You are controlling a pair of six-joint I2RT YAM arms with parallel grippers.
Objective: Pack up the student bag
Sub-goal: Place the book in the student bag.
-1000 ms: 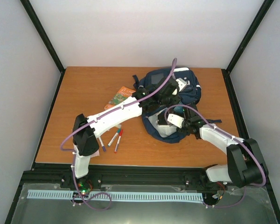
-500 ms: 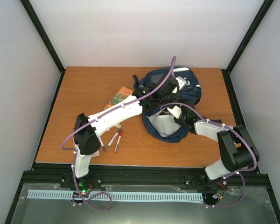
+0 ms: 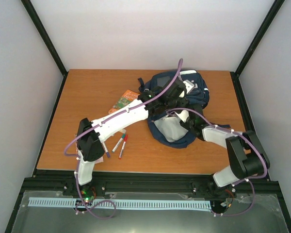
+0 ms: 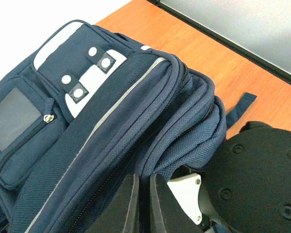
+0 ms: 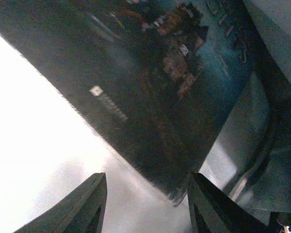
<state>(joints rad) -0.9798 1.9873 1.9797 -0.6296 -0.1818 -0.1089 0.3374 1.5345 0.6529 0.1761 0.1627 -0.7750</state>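
Observation:
The navy student bag (image 3: 196, 97) lies at the table's back right, its mouth held open toward the front and showing pale lining (image 3: 166, 130). My left gripper (image 3: 170, 106) is shut on the upper edge of the bag's opening; in the left wrist view the fingers (image 4: 131, 204) pinch that fabric rim (image 4: 184, 145). My right gripper (image 3: 180, 118) is inside the bag. In the right wrist view it (image 5: 146, 179) is open and empty, with a dark teal-covered book (image 5: 150, 73) lying just ahead on the pale lining.
An orange-covered book (image 3: 125, 100) lies on the table left of the bag, partly under the left arm. Three markers (image 3: 120, 143) lie near the front left. Black frame posts stand at the table's edges.
My right gripper has pushed deeper into the bag's opening. The left gripper still holds the bag's edge in the same place.

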